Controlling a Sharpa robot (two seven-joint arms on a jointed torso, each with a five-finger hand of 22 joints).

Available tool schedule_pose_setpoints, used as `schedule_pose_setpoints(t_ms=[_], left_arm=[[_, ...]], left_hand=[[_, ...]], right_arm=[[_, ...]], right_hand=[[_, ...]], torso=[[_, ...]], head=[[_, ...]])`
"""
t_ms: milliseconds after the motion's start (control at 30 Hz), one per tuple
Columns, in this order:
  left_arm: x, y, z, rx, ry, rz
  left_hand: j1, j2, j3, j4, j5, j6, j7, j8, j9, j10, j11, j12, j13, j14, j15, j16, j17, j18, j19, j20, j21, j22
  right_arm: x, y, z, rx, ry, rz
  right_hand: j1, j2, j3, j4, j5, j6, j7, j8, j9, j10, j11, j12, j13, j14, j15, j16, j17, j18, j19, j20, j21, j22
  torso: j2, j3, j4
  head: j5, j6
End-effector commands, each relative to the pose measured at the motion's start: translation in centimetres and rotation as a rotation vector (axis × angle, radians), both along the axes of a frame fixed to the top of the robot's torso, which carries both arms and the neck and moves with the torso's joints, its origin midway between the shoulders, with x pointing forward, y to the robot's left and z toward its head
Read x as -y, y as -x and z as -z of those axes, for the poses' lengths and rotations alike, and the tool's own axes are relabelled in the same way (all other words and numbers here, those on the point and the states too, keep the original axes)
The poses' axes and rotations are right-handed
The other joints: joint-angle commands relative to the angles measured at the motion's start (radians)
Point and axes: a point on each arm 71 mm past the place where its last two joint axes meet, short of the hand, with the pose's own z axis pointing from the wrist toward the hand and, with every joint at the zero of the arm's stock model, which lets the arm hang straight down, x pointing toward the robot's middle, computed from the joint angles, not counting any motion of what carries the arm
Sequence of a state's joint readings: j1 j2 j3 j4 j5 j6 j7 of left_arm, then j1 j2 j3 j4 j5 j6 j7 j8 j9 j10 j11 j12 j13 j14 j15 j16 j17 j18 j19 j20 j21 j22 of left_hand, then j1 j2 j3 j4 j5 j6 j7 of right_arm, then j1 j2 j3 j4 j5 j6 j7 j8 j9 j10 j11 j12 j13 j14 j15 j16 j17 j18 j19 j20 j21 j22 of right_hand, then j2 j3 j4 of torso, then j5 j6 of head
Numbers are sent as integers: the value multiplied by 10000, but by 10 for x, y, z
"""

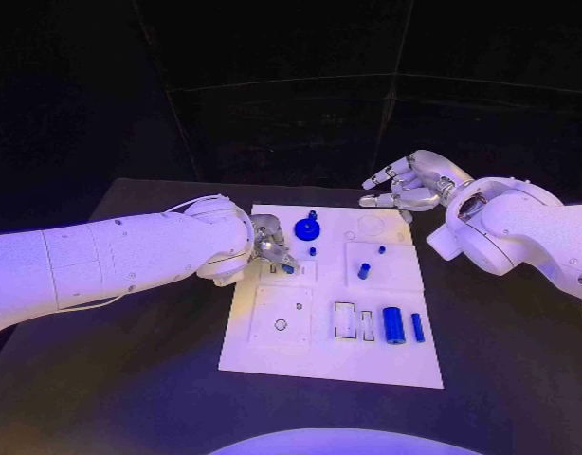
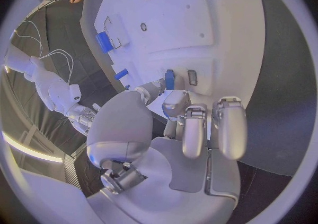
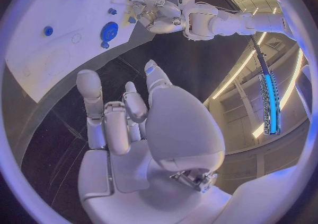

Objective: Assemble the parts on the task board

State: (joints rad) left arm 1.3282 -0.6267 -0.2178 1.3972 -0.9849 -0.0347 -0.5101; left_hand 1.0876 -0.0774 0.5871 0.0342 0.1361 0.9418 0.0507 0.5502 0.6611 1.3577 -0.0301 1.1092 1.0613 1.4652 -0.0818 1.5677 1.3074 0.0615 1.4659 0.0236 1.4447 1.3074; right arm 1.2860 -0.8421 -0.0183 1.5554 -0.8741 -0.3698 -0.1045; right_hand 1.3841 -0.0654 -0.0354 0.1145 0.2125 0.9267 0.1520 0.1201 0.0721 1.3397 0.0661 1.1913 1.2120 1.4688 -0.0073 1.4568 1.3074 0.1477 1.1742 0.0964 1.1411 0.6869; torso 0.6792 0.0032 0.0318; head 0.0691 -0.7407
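The white task board (image 1: 271,355) lies in the middle of the black table. My left hand (image 1: 271,248) is at the board's left edge, its thumb and a fingertip pinching a small blue block (image 2: 169,79) down at the board beside an empty slot (image 2: 192,77); its other fingers are curled in. My right hand (image 1: 408,185) hovers above the board's far right corner, fingers spread (image 3: 126,123), holding nothing. A blue round disc (image 1: 305,227) and a small blue peg (image 1: 313,251) stand just beyond the left hand.
Another blue piece (image 1: 364,271) stands mid-board. A blue cylinder (image 1: 393,325) and a thin blue bar (image 1: 417,327) lie in the near right section beside two pale slots (image 1: 347,320). Bare black table (image 1: 127,379) surrounds the board.
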Motion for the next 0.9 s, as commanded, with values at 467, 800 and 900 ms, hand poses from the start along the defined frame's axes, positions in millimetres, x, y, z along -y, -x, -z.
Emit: schedule_pose_setpoints(t_ms=[467,800,900], left_arm=[[1,1,2,-224,-272,302],[1,2,4,-338,-357,392],[1,2,4,-345,-364,397]], left_hand=[[-50,-63,1270,-1270,-14,-51,-83,78,48,5,-7,-11,17,1056,-55,30,2634,-125,62,8,-62,363],[-614,-252,555,-851,-48,227,-213,114,-4,81,-106,40,26,1056,-131,30,2634,-139,95,-56,-40,435],[-979,-227,249,-520,-60,328,-214,116,-59,98,-103,65,36,1056,-135,30,2634,-144,105,-65,-34,454]], right_arm=[[-1,0,-2,19,-85,-52],[-1,0,-2,11,-82,-53],[0,0,-1,8,-75,-35]], right_hand=[[-25,90,-82,18,74,66,-11,51,5,-73,-36,-41,-19,481,-60,-40,265,78,-83,-23,-76,-24],[-25,90,-82,18,74,66,-11,51,5,-73,-36,-41,-19,481,-60,-40,265,78,-83,-23,-76,-24],[-43,104,-96,30,93,70,-13,60,4,-76,-38,-48,-31,478,-63,-55,244,81,-88,-26,-94,-47]], torso=[[-2,1,0],[-5,4,7],[-2,3,11]], head=[[-4,-62],[-7,-111],[-7,-130]])
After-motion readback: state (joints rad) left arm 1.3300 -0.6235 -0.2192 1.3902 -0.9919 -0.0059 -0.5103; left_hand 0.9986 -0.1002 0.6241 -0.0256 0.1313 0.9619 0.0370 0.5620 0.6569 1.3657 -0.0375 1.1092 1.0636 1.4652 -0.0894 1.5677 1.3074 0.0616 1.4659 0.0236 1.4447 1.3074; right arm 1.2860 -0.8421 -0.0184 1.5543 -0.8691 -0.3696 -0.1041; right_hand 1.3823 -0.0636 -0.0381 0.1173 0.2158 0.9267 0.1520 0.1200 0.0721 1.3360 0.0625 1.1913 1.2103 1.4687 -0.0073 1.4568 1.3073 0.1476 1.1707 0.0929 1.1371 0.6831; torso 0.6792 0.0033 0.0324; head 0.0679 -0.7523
